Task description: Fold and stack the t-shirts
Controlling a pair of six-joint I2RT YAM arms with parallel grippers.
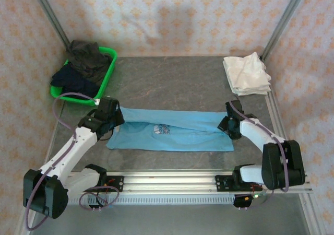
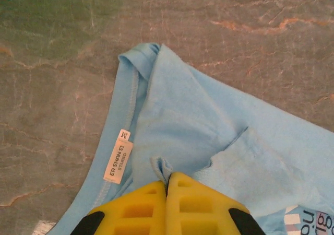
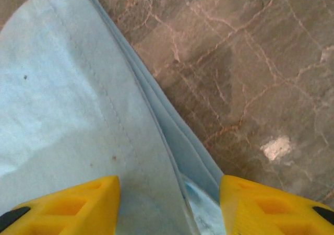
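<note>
Top view: light soft, even, from overhead; colours washed, slight haze. Broad faint shadow on back wall (image 1: 172, 21), far ahead of left gripper (image 1: 117, 121). Thin soft shadows under arms.

Left wrist view: sharp focus on blue t-shirt (image 2: 209, 125) and label (image 2: 118, 155) just ahead of gripper; yellow fingers (image 2: 141, 209) softer at bottom edge.

Right wrist view: frame mostly sharp; cloth pale, near overexposed, around right gripper (image 3: 168, 185); white glare spot (image 3: 276, 148) on table (image 3: 250, 62), ahead and right of it.

I'm on a robot lab cell, imo: alu rail (image 1: 172, 181) at near edge, metal corner posts (image 1: 48, 13), patterned backdrop panels (image 1: 172, 15), stone-look tabletop (image 1: 172, 81).
</note>
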